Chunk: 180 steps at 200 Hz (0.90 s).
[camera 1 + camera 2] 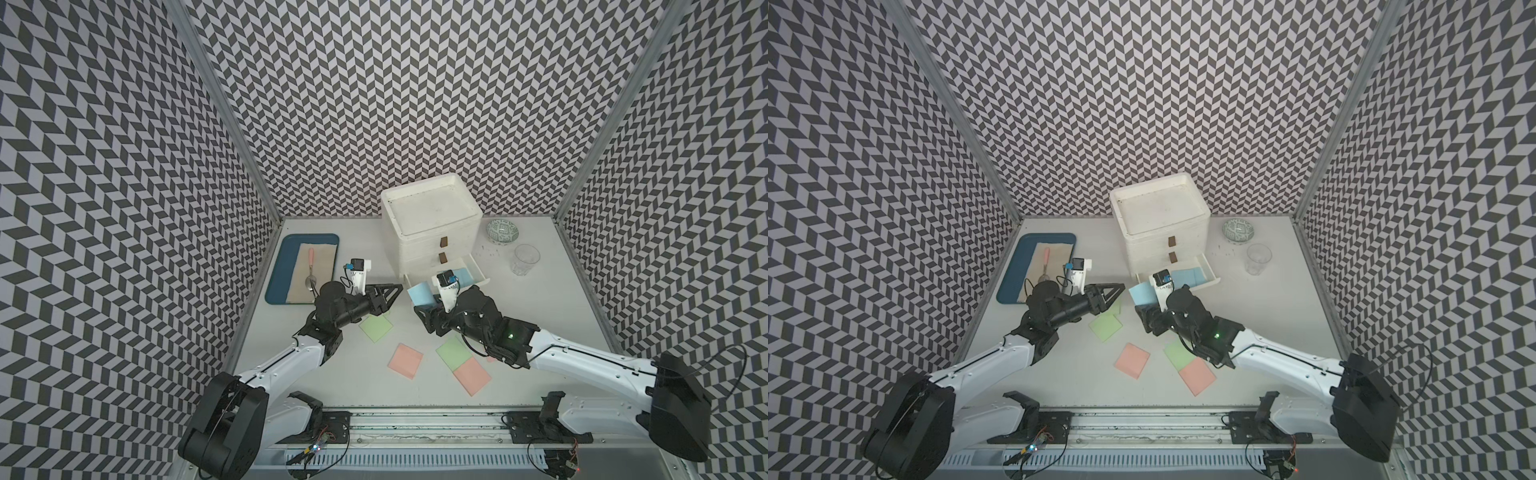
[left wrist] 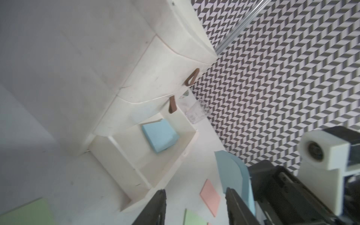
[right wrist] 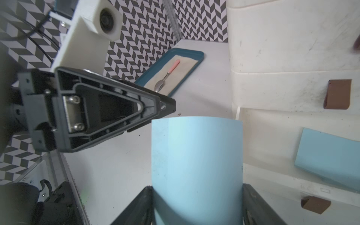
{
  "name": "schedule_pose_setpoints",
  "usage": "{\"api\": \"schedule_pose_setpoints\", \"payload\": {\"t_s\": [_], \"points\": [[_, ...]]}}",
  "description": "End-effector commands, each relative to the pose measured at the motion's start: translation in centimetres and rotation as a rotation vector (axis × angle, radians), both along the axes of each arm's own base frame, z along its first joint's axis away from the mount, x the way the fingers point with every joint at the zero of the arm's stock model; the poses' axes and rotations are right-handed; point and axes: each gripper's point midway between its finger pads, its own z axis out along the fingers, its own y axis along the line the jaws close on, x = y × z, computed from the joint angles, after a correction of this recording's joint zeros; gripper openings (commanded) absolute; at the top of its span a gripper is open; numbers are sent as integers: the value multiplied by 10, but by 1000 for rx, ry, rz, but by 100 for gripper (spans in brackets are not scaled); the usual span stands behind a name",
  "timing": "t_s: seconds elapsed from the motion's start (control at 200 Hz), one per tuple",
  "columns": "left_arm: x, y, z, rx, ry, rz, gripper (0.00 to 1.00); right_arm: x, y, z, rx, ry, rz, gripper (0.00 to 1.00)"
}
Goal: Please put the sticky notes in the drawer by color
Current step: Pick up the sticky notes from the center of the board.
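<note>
The right tool [image 3: 197, 189] grips a bowed light blue sticky note [image 3: 196, 152] by its edges, just before the open bottom drawer [image 1: 478, 276] of the white chest [image 1: 419, 241], where other blue notes [image 2: 159, 137] lie; the left tool [image 2: 195, 191], half open and empty, hovers nearby

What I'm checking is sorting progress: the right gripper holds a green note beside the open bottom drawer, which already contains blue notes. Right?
No: the note in the right gripper is light blue, not green, as the right wrist view shows. The open bottom drawer beside it does contain blue notes.
</note>
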Motion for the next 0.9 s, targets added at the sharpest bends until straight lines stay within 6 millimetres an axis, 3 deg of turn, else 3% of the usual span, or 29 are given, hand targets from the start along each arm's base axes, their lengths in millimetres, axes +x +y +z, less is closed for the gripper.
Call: {"api": "schedule_pose_setpoints", "payload": {"t_s": [0.0,0.215,0.551,0.736,0.836,0.896], "points": [[-14,-17,38,-131,-7,-118,52,5,3,18,62,-59,23,71],[-16,-24,48,-143,3,-135,52,8,2,18,51,-66,32,71],[-13,-56,42,-128,40,-191,46,3,2,24,61,-83,59,72],[-9,-63,38,-127,58,-194,26,13,-17,21,41,-97,-10,72],[-5,-64,38,-125,63,-187,0,18,-29,20,46,-99,-45,75],[-2,-64,35,-119,72,-176,0,20,-36,21,54,-105,-64,79]]}}
